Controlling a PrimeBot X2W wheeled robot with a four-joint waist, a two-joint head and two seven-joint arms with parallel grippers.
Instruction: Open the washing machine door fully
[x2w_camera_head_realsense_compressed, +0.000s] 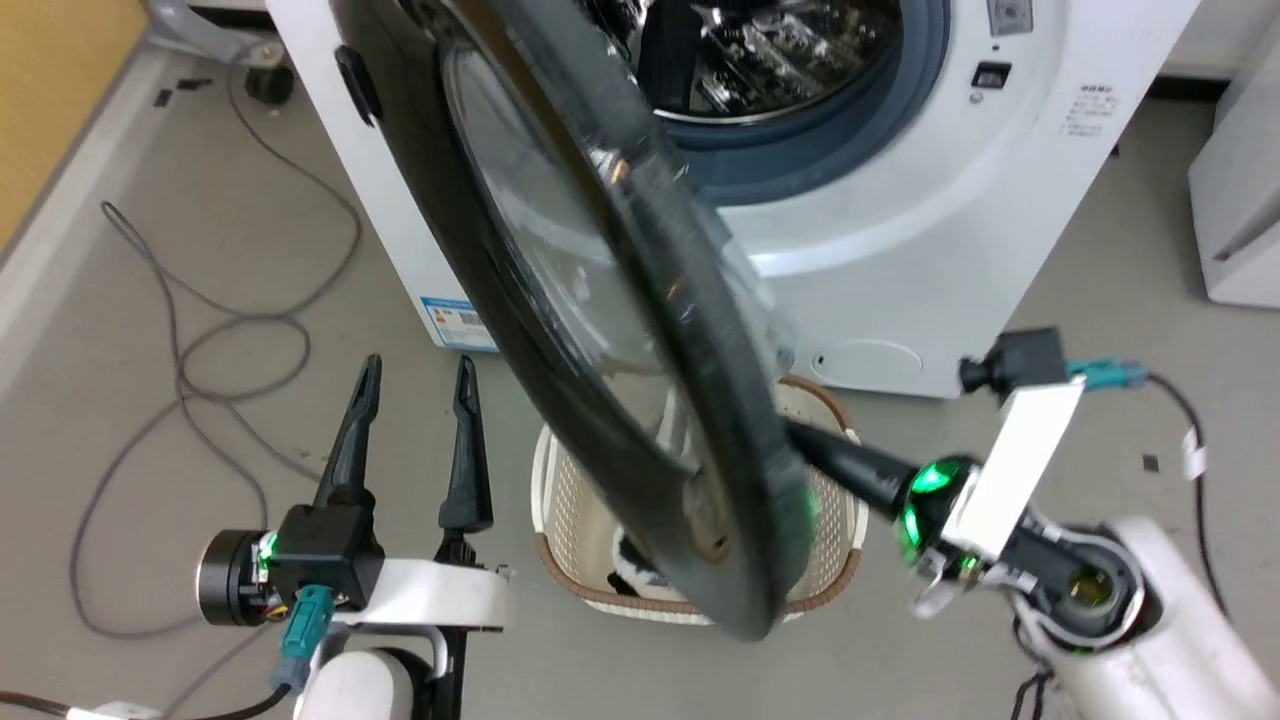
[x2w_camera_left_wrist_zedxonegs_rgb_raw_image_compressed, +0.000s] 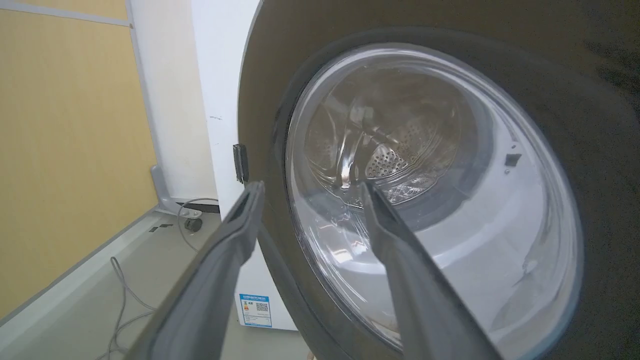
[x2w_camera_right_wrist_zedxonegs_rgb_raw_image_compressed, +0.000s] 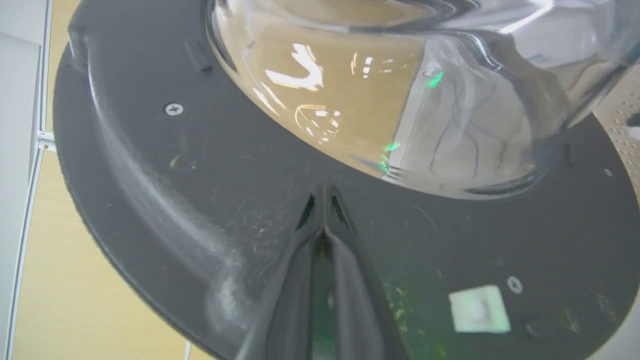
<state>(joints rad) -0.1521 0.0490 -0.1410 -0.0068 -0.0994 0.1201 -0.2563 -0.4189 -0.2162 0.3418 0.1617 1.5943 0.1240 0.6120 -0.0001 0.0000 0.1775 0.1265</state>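
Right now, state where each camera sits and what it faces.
Head view: on the head, looking down at the washing machine, its part-open door and a basket; left gripper and right gripper show.
Left wrist view: on the left wrist, facing the door's outer face; own fingers spread.
Right wrist view: on the right wrist, facing the door's inner face; own fingers together.
Shared: both wrist views see the door, from opposite faces.

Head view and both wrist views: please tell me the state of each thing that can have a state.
washing machine door: partly open, swung outward, not yet fully open.
washing machine: front opening uncovered.
left pincer: open, holds nothing, apart from the door.
right pincer: shut, tips against the door's inner face, below the glass bowl.
laundry basket: upright beneath the door, something dark and white inside.
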